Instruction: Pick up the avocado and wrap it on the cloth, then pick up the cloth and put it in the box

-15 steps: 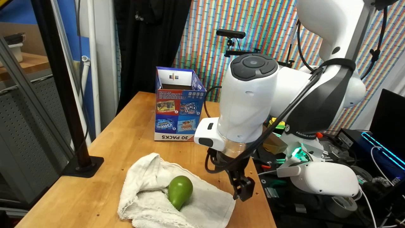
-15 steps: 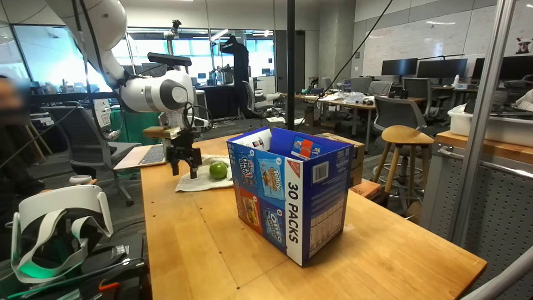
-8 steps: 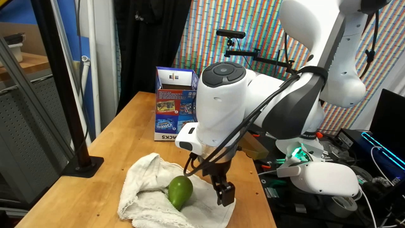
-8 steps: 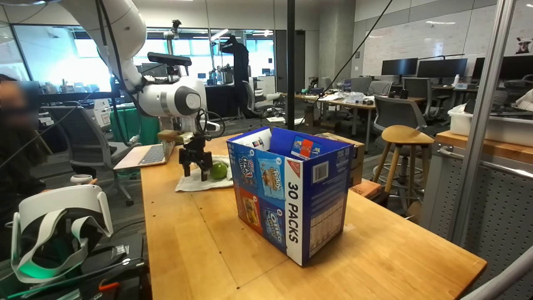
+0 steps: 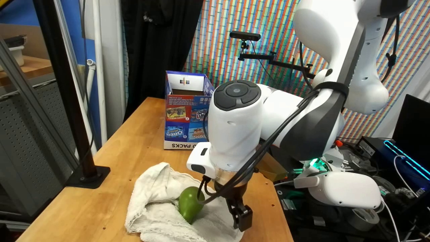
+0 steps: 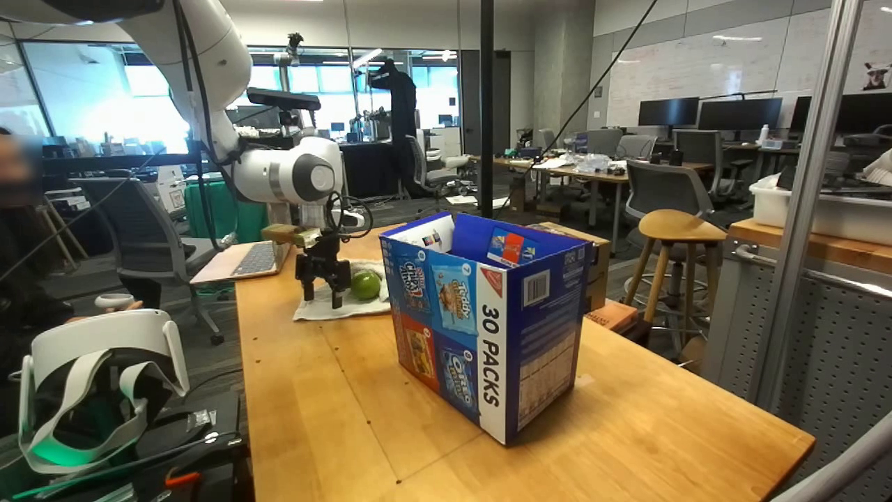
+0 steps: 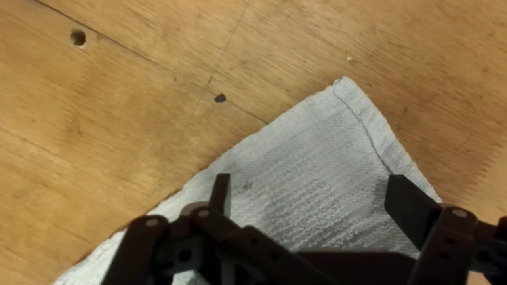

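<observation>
The avocado (image 5: 189, 205) is seen lying on the white cloth (image 5: 154, 187), so the first part of the task can be judged as done. The wrapping is not finished: on one side the cloth is heaped in folds, which lie against the avocado, but its top is left uncovered. Whether these folds belong to the wrapping cannot be told. The flat corner of the cloth is found below the gripper (image 7: 309, 192); its fingers (image 7: 410, 209) are spread wide apart, with nothing clamped between them. It cannot be made out whether the cloth is touched by their tips. Probably this corner is meant to be gripped and folded over the avocado. After that, the wrapped cloth must be lifted and put in the box (image 6: 446, 314), which is stood upright, open at the top, well apart from the cloth.

The table (image 6: 334, 418) is made of light wood, marked by small holes and thin seams. Beside it a white headset (image 6: 104, 348) is seen. Further back, a grey chair (image 6: 662, 187), a wooden stool (image 6: 679, 226), dark screens (image 6: 740, 117) and a whiteboard (image 6: 669, 63) are noticed.
</observation>
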You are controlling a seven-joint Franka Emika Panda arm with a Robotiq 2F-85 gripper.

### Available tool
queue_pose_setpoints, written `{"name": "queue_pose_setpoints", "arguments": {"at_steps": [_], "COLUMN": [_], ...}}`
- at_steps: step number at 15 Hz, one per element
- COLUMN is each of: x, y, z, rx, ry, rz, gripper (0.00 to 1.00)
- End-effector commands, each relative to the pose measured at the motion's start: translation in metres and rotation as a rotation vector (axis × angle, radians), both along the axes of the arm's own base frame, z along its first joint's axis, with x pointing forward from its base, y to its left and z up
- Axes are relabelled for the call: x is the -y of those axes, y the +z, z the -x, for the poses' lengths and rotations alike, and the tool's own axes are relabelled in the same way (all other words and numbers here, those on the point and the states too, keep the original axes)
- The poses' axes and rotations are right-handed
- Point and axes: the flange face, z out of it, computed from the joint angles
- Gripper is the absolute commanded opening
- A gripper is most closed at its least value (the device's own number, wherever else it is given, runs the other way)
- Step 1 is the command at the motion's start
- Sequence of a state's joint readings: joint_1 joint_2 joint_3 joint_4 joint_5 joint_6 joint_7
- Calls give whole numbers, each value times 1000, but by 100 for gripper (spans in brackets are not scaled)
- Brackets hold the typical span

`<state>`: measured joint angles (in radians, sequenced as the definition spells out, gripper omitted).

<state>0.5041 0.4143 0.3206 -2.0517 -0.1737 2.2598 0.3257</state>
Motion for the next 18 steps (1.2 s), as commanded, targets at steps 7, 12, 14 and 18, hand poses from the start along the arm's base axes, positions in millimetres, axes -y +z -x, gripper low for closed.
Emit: {"name": "queue_pose_setpoints", "arguments": {"at_steps": [7,12,14,18], "x": [4,10,12,16], "y": [-9,-11,-8,-2], "z": [26,26,26,24], "rx": [-19,-45,-47,-41], "ry": [-19,-34,-45,-56], "rz": [11,-5,-12,-9], "gripper": [100,59,43,12]}}
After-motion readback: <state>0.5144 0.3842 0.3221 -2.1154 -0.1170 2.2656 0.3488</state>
